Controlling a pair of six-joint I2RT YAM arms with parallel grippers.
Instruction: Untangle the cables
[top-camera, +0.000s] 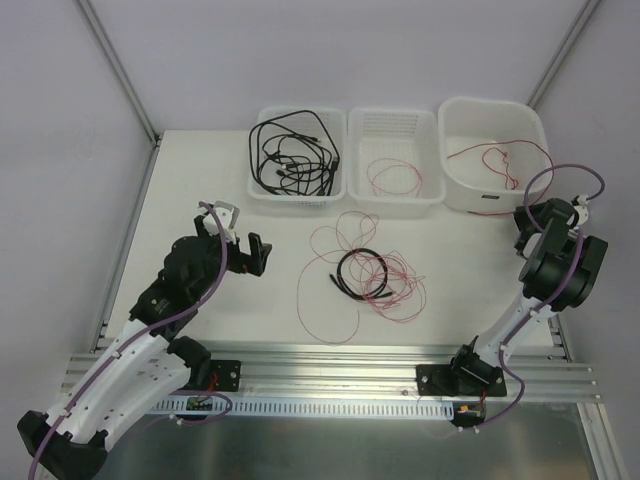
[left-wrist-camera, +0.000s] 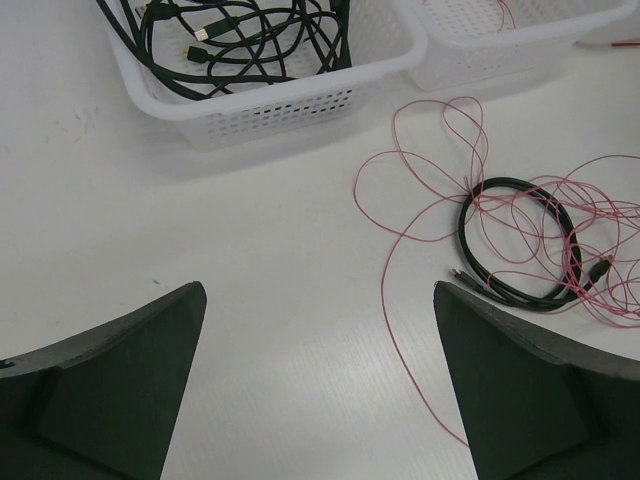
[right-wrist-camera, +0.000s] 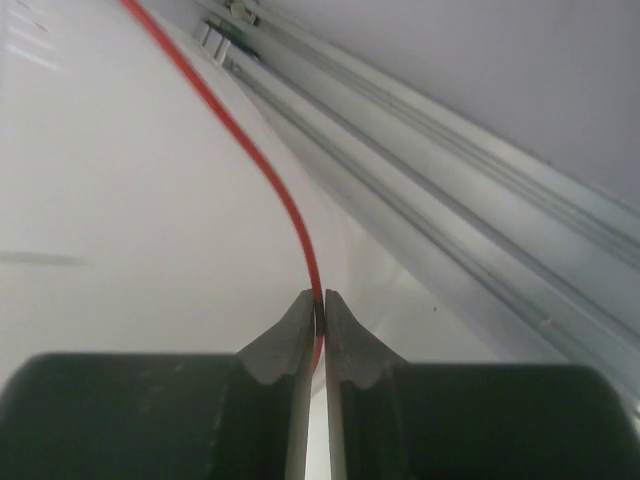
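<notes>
Sorting step, it seems: right gripper (right-wrist-camera: 318, 300) pinches a red wire (right-wrist-camera: 262, 165) at the two-o'clock bin (top-camera: 495, 103), left gripper (left-wrist-camera: 320, 292) gapes wide; next up, release, then tackle the centre tangle (top-camera: 370, 275).

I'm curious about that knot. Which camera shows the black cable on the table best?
The left wrist view: the black cable is close, pink wire visibly threaded across its loop. The top view shows it whole but tiny. The right wrist view misses it.

We see a white table (top-camera: 190, 190) with three white bins (top-camera: 395, 207) along its far edge. Mid-table lies a black cable (left-wrist-camera: 462, 228) tangled in pink wires (left-wrist-camera: 386, 285).
</notes>
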